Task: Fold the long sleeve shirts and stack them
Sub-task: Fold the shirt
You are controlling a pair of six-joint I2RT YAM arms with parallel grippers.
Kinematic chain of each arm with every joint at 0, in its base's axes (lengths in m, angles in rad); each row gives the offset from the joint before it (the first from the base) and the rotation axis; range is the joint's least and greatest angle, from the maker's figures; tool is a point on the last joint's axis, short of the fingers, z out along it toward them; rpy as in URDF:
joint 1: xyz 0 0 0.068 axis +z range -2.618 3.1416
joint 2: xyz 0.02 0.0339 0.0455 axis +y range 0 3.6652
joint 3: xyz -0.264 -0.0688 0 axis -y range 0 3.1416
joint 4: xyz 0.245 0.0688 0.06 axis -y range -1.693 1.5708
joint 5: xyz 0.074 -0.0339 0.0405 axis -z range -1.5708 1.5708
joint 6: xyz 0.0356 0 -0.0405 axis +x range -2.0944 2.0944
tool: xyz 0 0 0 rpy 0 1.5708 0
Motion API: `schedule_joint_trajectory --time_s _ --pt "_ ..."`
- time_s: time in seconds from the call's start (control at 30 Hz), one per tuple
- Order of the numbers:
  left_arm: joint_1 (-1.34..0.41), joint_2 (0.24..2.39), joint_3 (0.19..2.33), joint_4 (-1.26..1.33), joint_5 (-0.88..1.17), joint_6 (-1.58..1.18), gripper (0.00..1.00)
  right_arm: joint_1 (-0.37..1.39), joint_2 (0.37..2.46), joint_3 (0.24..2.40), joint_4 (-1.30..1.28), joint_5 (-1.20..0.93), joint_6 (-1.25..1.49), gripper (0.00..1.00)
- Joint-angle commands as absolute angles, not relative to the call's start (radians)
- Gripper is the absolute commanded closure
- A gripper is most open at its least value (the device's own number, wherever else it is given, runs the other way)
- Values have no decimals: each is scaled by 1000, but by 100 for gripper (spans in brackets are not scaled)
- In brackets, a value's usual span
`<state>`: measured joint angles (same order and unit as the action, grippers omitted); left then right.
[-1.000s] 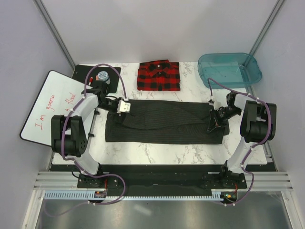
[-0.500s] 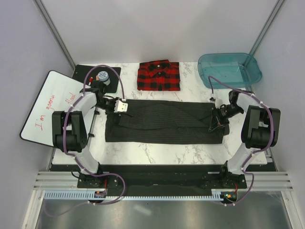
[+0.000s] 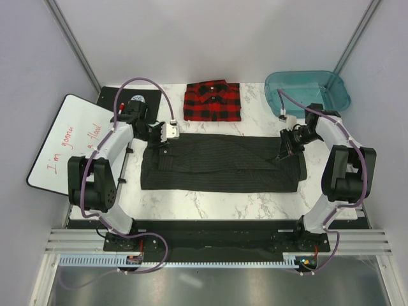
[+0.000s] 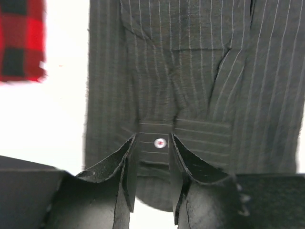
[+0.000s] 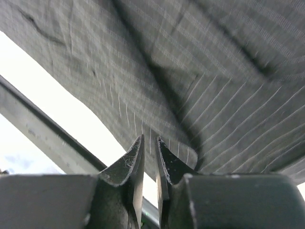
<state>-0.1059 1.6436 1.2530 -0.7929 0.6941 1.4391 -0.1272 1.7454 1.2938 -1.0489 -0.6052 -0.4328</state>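
Left pincer (image 4: 153,138) just spread, cuff (image 4: 200,131) dropped onto pinstripe shirt (image 3: 223,162) on the counter (image 3: 210,201), so left sleeve fold looks done. Right pincer (image 5: 149,140) nearly pressed together at shirt's right end; grip unclear.

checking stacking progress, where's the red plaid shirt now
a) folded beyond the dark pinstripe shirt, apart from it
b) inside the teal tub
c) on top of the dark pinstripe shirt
a: the red plaid shirt lies folded at the far side, a gap from the pinstripe shirt and outside the teal tub.
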Motion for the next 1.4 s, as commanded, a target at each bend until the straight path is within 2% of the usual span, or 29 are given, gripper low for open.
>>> schedule_joint_trajectory --time_s 0.0,0.2,0.4,0.63,0.9,1.07,1.37 --pt "-121 1709 1279 -764 596 1099 62 -71 1769 1342 -959 -620 -359 79" --pt "-120 1793 1256 -729 415 930 65 23 1824 1256 -855 -534 -328 79" --pt "-109 1847 1227 -693 313 842 67 35 1905 1203 -778 -414 -348 82" --pt "-100 1795 1262 -727 302 596 60 34 1876 1200 -787 -436 -347 81" --pt "-81 1733 1264 -813 391 264 60 34 1816 1221 -828 -445 -357 78" --pt "-64 1755 1261 -779 361 157 57 35 1793 1229 -838 -453 -356 68" --pt "-55 1805 1241 -730 408 100 55 34 1787 1233 -853 -442 -367 67"
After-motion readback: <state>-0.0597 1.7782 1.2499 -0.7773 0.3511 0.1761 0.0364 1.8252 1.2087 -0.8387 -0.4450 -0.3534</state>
